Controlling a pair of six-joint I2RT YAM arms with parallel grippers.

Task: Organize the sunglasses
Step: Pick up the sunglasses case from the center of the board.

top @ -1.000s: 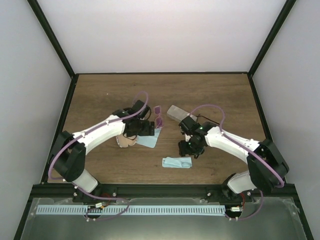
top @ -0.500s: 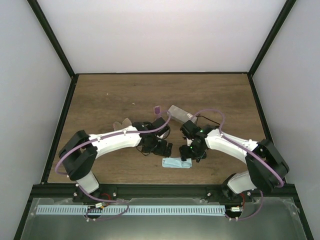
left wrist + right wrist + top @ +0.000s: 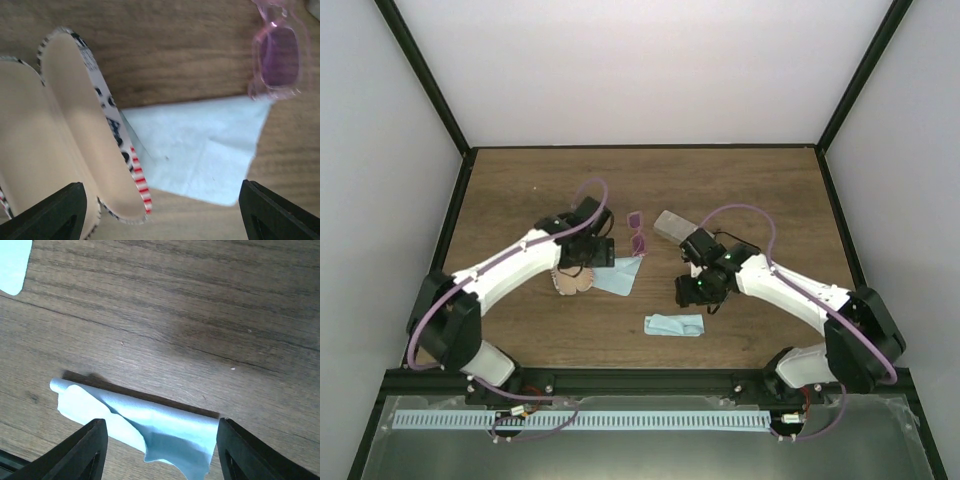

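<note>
Table [image 3: 510, 190] is crowding: left gripper [image 3: 160, 215], spread beside the case [image 3: 75, 135], is risking snagging the cloth [image 3: 200, 150] instead of the sunglasses [image 3: 277, 57] beyond; right gripper [image 3: 160, 450] is hanging spread too.

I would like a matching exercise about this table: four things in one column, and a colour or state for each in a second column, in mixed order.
1. sunglasses
2. striped case
3. left cloth
4. right cloth

a. bunched up
b. purple lenses
c. lying open
d. spread flat

Pairs: 1-b, 2-c, 3-d, 4-a
</note>
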